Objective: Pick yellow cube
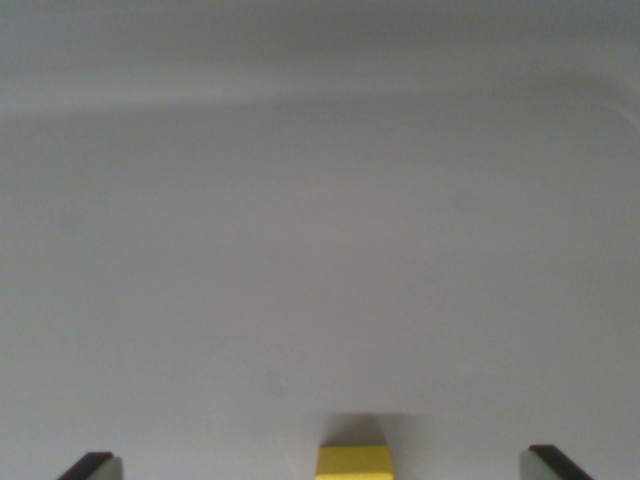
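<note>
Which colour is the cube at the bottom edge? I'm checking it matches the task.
Yellow: the cube shows in the wrist view.

No text, label, brand or number can be read anywhere in the wrist view. The picture is soft and blurred throughout.

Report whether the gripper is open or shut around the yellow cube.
Open. The gripper has its fingertips far apart at the bottom corners, and the yellow cube sits between them with clear gaps on both sides, untouched.
</note>
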You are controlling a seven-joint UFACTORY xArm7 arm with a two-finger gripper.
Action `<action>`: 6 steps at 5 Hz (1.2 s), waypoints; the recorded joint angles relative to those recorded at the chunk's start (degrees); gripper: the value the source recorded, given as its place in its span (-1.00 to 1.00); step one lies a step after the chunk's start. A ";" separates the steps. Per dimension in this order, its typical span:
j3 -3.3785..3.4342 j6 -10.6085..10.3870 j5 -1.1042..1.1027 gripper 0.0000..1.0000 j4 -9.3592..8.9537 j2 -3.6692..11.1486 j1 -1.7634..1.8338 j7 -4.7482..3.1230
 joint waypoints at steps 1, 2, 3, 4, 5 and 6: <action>-0.08 -2.57 -0.01 -1.00 -2.34 0.45 0.06 -0.25; -0.08 -2.57 -0.01 -1.00 -2.34 0.45 0.06 -0.25; -0.17 -5.25 -0.02 -1.00 -4.79 0.92 0.12 -0.52; -0.17 -5.25 -0.02 -1.00 -4.79 0.92 0.12 -0.52; -0.26 -7.95 -0.03 -1.00 -7.25 1.39 0.18 -0.78; -0.26 -7.95 -0.03 -1.00 -7.25 1.39 0.18 -0.78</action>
